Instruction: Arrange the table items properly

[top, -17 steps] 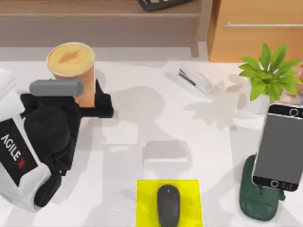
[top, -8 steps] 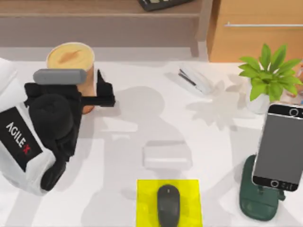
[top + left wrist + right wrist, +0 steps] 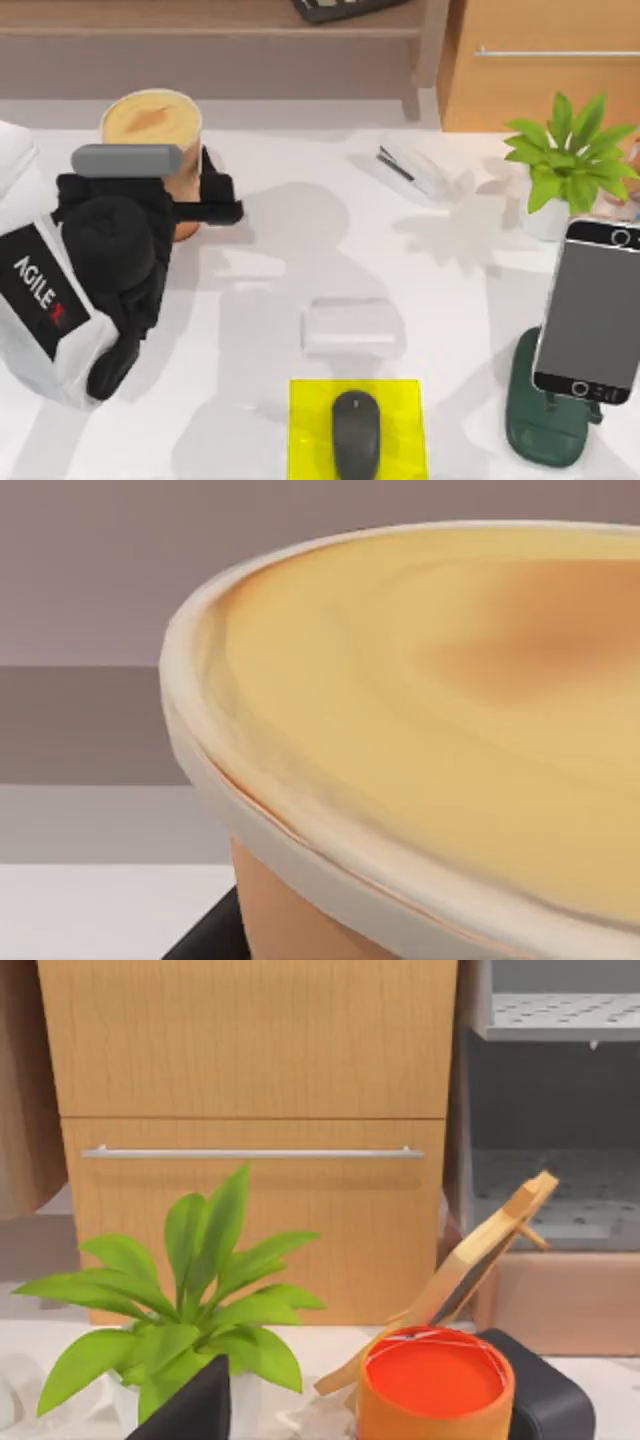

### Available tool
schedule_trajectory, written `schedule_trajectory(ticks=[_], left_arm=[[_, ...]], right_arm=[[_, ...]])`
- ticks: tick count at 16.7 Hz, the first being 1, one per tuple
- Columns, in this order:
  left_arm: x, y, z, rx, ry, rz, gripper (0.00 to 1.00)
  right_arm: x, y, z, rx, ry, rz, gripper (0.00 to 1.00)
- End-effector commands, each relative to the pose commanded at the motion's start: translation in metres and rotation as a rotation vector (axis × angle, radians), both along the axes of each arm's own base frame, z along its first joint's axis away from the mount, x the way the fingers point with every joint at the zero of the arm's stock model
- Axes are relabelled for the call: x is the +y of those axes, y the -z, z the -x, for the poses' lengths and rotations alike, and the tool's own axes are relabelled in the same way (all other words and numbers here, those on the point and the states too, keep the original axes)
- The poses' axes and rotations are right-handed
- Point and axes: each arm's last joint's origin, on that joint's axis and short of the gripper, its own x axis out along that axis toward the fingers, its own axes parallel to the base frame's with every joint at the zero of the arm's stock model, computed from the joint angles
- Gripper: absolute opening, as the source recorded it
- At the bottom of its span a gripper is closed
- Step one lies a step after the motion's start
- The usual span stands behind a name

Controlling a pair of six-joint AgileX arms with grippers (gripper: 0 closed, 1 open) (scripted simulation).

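Observation:
The tall orange-tan lidded drink cup (image 3: pixel 151 120) stands at the table's (image 3: pixel 280 240) far left. My left gripper (image 3: pixel 182 205) is around its body, shut on it, with one black finger (image 3: pixel 222 198) against the cup's right side. In the left wrist view the cup lid (image 3: pixel 430 740) is very close above a dark fingertip (image 3: pixel 205 938). The dark grey mouse (image 3: pixel 356 435) lies on a yellow pad (image 3: pixel 305 420) at the front centre. The smartphone (image 3: pixel 590 310) leans on a dark green stand (image 3: pixel 540 435) at the right. My right gripper (image 3: pixel 360 1415) is open near the plant.
A white stapler (image 3: pixel 412 168) and a potted plant (image 3: pixel 570 160) sit at the back right. A pale flat block (image 3: pixel 352 325) lies mid-table. An orange round tub (image 3: pixel 433 1385) stands beside the plant (image 3: pixel 190 1310). A wooden shelf (image 3: pixel 220 45) and drawer cabinet (image 3: pixel 540 70) line the back.
My left arm has moved toward the back of the table and its finger has closed in on the cup's side. The cup has shifted very slightly. Nothing else has moved.

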Motion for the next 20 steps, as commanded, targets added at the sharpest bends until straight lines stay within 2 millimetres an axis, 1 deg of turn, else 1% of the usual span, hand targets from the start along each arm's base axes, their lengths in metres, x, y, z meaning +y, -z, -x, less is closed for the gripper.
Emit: schedule_trajectory(ticks=[9,10,18,20], left_arm=[[0.0000,0.0000,0.0000,0.000,0.000,0.000,0.02],[0.0000,0.0000,0.0000,0.000,0.000,0.000,0.00],[-0.0004,0.0000,0.0004,0.001,0.002,-0.002,0.00],[-0.0004,-0.0026,0.0004,0.000,0.002,-0.002,0.00]], right_arm=[[0.0000,0.0000,0.0000,0.000,0.000,0.000,1.00],[0.0000,0.0000,0.0000,0.000,0.000,0.000,1.00],[0.0000,0.0000,0.0000,0.000,0.000,0.000,1.00],[0.0000,0.0000,0.0000,0.000,0.000,0.000,1.00]])
